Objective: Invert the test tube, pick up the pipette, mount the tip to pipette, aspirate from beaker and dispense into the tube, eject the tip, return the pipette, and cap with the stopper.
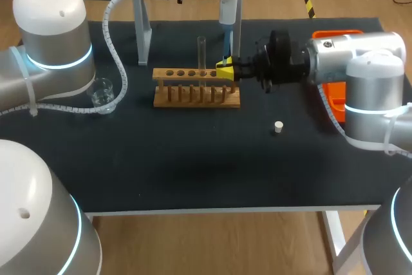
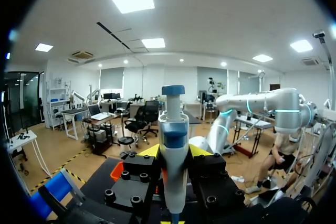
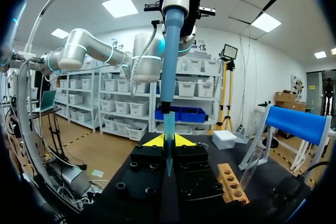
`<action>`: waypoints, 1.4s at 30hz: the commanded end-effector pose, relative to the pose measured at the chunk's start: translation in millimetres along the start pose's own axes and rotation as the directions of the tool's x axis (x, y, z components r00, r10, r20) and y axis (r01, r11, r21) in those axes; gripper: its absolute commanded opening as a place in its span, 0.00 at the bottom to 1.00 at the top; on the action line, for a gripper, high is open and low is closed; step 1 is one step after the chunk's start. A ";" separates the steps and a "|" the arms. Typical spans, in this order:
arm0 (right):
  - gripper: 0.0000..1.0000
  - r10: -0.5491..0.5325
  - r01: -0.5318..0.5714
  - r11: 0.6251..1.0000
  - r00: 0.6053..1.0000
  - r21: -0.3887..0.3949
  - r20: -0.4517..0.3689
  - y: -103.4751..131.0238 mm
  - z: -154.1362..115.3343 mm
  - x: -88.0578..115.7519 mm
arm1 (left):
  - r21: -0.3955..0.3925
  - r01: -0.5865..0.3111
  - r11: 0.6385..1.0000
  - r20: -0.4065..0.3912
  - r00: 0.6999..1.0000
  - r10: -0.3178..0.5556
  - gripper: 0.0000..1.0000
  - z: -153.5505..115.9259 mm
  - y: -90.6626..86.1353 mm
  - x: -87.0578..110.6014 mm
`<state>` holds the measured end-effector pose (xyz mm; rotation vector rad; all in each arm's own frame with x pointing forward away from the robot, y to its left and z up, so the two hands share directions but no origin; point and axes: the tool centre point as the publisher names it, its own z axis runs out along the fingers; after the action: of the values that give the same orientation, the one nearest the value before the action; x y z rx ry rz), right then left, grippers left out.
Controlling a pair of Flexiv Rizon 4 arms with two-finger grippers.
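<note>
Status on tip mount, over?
Left pincer shut on pipette. Right pincer shut on tip, pipette nose at its mouth. Test tube upright in rack. Nothing in the way.

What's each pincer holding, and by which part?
The left pincer clamps the pipette by its white body; the right pincer holds the pipette tip around its middle.

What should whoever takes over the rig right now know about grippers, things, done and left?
Left gripper: shut on the pipette, held upright above the rack.
Right gripper: shut on the tip, right under the pipette's shaft; whether it is seated is unclear.
Test tube stands in the rack; beaker and stopper sit on the table.
Done: tube looks upright, pipette picked up.
Left: finish mounting, aspirate, dispense, eject the tip, return the pipette, cap.
</note>
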<state>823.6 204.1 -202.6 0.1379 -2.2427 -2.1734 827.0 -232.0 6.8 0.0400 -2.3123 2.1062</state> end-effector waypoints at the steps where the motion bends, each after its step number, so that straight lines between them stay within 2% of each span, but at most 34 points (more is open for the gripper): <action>1: 0.00 -0.001 0.001 1.000 1.000 0.001 -0.008 1.1 1.1 1.0 | 0.001 0.000 1.000 -0.001 1.000 0.000 0.00 0.1 1.3 -0.7; 13: 0.00 -0.002 0.002 1.000 1.000 -0.005 -0.008 3.1 1.5 2.1 | 0.001 0.000 1.000 -0.001 1.000 0.000 0.00 0.1 1.3 -0.7; 29: 0.00 0.038 -0.038 0.998 0.999 -0.054 0.005 9.3 1.8 4.1 | 0.001 0.000 1.000 -0.001 1.000 0.000 0.00 0.1 1.3 -0.7; 42: 0.00 0.015 -0.014 0.998 1.000 -0.057 0.013 28.4 1.3 -2.0 | 0.001 0.000 1.000 -0.001 1.000 0.000 0.00 0.1 1.3 -0.7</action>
<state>823.9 207.4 -185.9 0.1055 -2.1727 -2.2374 827.2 -232.1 11.9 0.0392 -2.3107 2.1099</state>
